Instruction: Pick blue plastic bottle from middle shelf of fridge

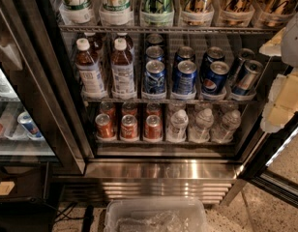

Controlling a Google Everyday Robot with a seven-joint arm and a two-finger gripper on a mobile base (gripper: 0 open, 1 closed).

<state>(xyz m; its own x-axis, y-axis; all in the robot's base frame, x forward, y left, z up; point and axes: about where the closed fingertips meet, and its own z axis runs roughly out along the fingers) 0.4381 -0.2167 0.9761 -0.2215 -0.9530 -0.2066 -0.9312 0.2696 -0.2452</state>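
Note:
The fridge (158,170) stands open in front of me, with a dark frame, wire shelves and a shiny steel base. Three small clear ribbed water bottles with white caps stand in a row on the lowest visible shelf, right of the red cans: the left plastic bottle (178,125), a second (202,123) and a third (229,123). More bottles stand behind them. My gripper (283,99) shows as cream and white parts at the right edge, outside the fridge, level with the blue cans and above and to the right of the water bottles.
Brown-liquid bottles (91,69) and blue soda cans (185,76) fill the shelf above. Red cans (128,126) stand left of the water bottles. A clear plastic bin (156,215) lies on the floor in front. A second cooler (18,124) stands left; the open door (279,180) stands right.

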